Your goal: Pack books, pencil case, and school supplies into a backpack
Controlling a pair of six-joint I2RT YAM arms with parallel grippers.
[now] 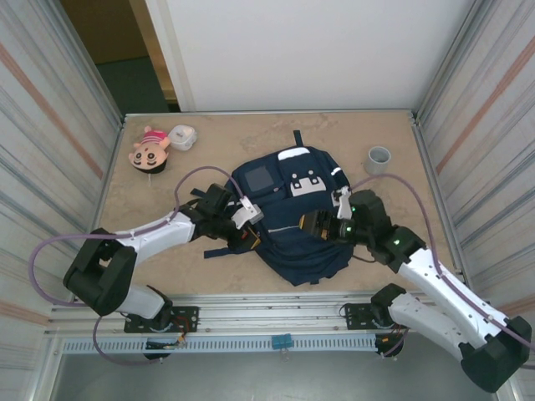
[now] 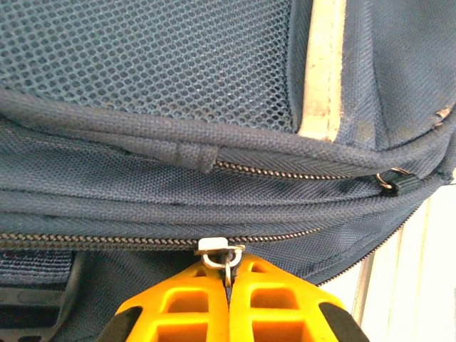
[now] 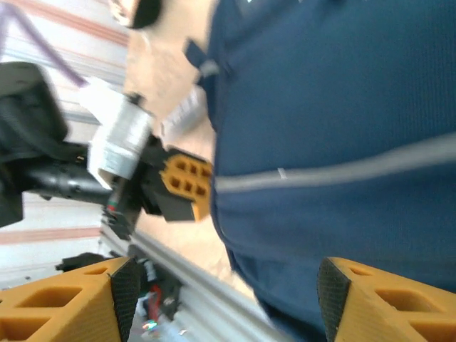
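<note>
Zipping up: the backpack (image 1: 292, 225) lies flat at the centre of the overhead frame, loading apparently done.
The left gripper (image 2: 229, 285) is clamped on the zipper pull (image 2: 226, 260) at the bag's left edge. The right gripper (image 3: 228, 288) hangs released, grasping nothing, above the bag. Closing seems all that is left; 1 doll head (image 1: 150, 150) and 1 grey cup (image 1: 379, 159) sit apart near the top of the frame.

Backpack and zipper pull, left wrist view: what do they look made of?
The backpack looks like woven synthetic navy cloth, matte, with a coarse weave visible; its upper panel is open mesh. The zipper pull is likely metal: silvery, with a glint, its ring pinched in the shut left gripper.
</note>
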